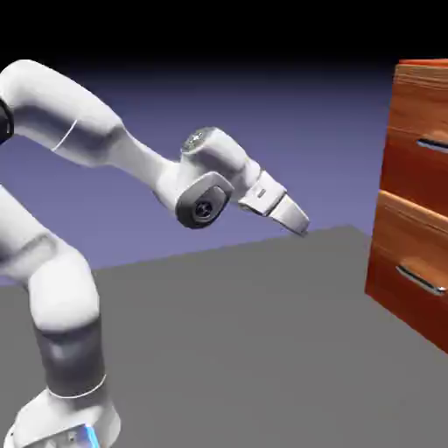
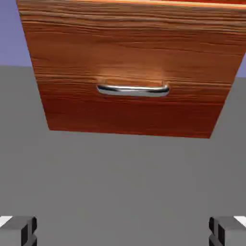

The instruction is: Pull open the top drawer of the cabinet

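Observation:
The cabinet [image 1: 411, 96] stands at the exterior view's right edge, reddish-brown wood grain, partly cut off by the frame. Its top drawer [image 1: 418, 171] is closed, and only the left end of its silver handle [image 1: 433, 144] shows. My gripper [image 1: 297, 223] hangs in mid-air well to the left of the cabinet, angled down toward it and touching nothing. In the hand view a wood drawer front [image 2: 129, 57] with a silver bar handle [image 2: 133, 90] sits just above the grey table; it looks like the lower drawer. My gripper [image 2: 123, 231] is open, its fingertips [image 2: 19, 229] far apart.
A lower drawer [image 1: 398, 245] with its own silver handle [image 1: 420, 280] sits beneath the top one. The grey table [image 1: 262, 350] stretches between the robot's base and the cabinet.

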Tool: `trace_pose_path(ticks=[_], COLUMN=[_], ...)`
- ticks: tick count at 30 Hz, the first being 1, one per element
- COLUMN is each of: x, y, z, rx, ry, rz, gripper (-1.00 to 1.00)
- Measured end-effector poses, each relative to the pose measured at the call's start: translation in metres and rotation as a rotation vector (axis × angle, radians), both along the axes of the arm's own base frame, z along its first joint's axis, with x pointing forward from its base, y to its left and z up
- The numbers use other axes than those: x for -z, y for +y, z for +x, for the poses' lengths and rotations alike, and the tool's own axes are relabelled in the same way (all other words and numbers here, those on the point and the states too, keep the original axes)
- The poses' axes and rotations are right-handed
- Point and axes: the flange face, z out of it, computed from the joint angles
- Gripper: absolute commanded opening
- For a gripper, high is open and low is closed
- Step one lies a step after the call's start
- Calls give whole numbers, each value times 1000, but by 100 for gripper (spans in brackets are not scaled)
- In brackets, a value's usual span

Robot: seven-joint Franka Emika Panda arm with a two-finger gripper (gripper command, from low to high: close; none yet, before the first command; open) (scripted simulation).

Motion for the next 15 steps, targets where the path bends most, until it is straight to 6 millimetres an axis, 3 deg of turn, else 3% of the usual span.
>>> trace_pose_path(ticks=[7, 15], x=[-73, -137], y=[21, 23], z=[18, 35], rx=[-169, -298], ry=[-148, -303], rz=[-78, -183], gripper=[0, 0])
